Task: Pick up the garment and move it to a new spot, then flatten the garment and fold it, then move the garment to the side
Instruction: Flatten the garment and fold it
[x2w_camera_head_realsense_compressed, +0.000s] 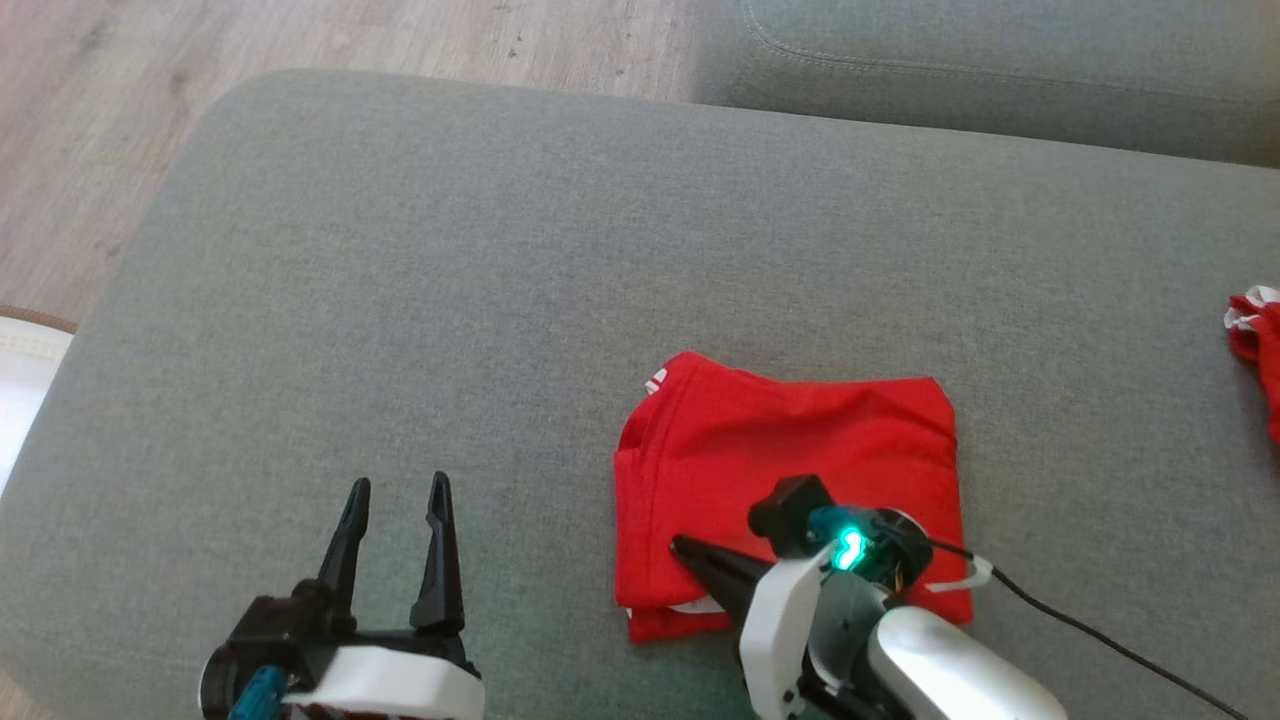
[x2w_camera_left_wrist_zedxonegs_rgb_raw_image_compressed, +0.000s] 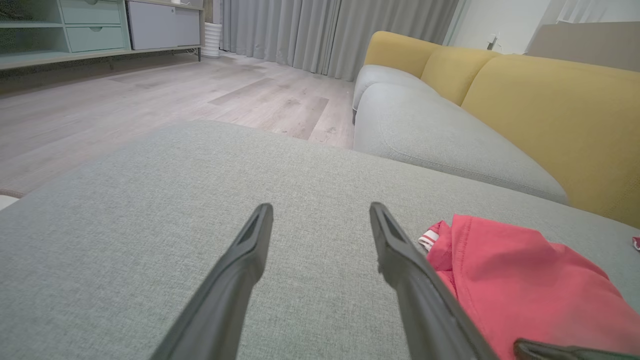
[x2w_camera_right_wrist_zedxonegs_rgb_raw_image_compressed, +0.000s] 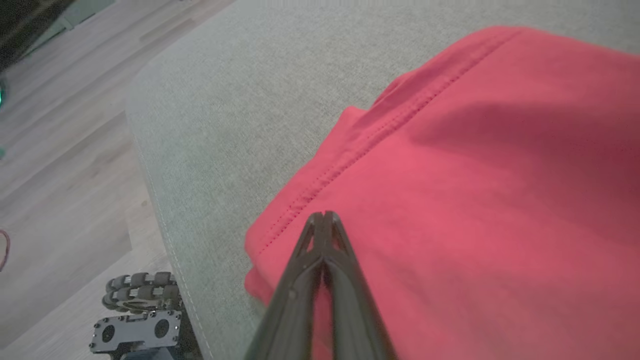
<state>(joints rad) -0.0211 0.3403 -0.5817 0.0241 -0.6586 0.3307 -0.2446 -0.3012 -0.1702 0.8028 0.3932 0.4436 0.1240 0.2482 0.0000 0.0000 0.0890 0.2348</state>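
Note:
The red garment (x2w_camera_head_realsense_compressed: 800, 440) lies folded into a rough rectangle on the grey cushion (x2w_camera_head_realsense_compressed: 400, 280), right of centre and near the front edge. My right gripper (x2w_camera_head_realsense_compressed: 682, 546) is shut, its fingers pointing left and lying over the garment's front left part. In the right wrist view the closed fingertips (x2w_camera_right_wrist_zedxonegs_rgb_raw_image_compressed: 324, 216) rest on the red cloth (x2w_camera_right_wrist_zedxonegs_rgb_raw_image_compressed: 475, 175) near a stitched hem, and no fold shows between them. My left gripper (x2w_camera_head_realsense_compressed: 400, 485) stands open over bare cushion, left of the garment. The left wrist view has that gripper (x2w_camera_left_wrist_zedxonegs_rgb_raw_image_compressed: 320, 210) open, with the garment (x2w_camera_left_wrist_zedxonegs_rgb_raw_image_compressed: 525, 280) just right of it.
Another red and white piece of cloth (x2w_camera_head_realsense_compressed: 1258, 345) lies at the cushion's right edge. A black cable (x2w_camera_head_realsense_compressed: 1100, 640) trails from my right wrist. Wooden floor (x2w_camera_head_realsense_compressed: 120, 120) lies to the left and beyond; a grey and yellow sofa (x2w_camera_left_wrist_zedxonegs_rgb_raw_image_compressed: 450, 125) stands behind. My wheeled base (x2w_camera_right_wrist_zedxonegs_rgb_raw_image_compressed: 140, 300) sits below the cushion's edge.

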